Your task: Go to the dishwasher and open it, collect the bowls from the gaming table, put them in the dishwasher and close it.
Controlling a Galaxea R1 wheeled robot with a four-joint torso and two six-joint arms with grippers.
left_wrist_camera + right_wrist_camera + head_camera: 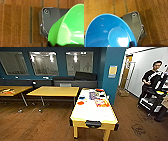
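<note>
The left claw is carrying the green bowl and the right claw the blue bowl, both over the wood floor. Driving smoothly and keeping both level matters now.

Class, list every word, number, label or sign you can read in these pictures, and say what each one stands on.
No text can be read.
Yellow notice on the blue pillar: too blurred to read.
Board-game sheets on the gaming table: print too blurred to read.
Green bowl: no marking seen.
Blue bowl: no marking seen.
</note>
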